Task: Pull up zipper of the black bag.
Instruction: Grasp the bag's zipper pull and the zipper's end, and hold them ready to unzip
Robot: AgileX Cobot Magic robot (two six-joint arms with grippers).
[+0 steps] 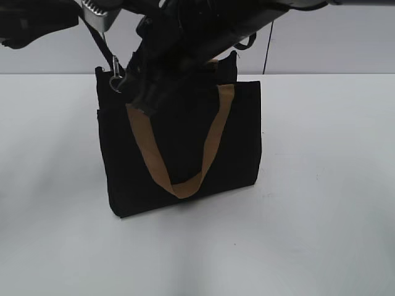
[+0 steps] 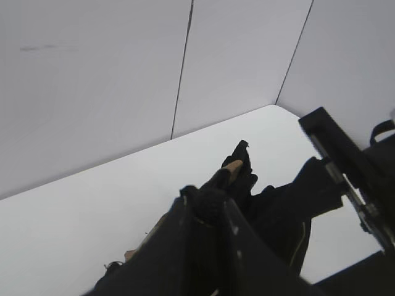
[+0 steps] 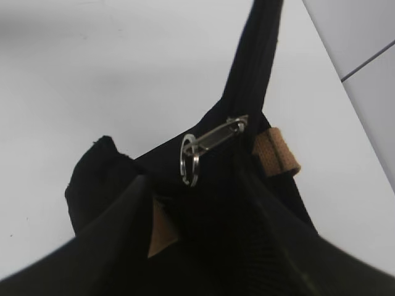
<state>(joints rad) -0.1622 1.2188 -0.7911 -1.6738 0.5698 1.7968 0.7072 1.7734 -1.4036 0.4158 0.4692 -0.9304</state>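
Note:
The black bag [image 1: 185, 154] stands upright on the white table, one tan handle hanging down its front. The zipper's silver pull, a clip with a ring [image 3: 197, 151], sits at the bag's top left corner [image 1: 115, 79]. A black strap [image 3: 253, 55] runs up from it. My left gripper [image 2: 210, 198] is shut on a black lump of that strap above the bag. My right gripper [image 3: 194, 203] reaches across from the right and holds its jaws part open over the bag's top edge just behind the pull; it shows in the exterior view [image 1: 145, 102]. The arms hide the zip line.
The white table [image 1: 321, 185] runs round the bag on all sides. Grey wall panels [image 2: 123, 74] stand behind the table. The right arm's black links [image 2: 345, 166] hang close to the left gripper over the bag's top.

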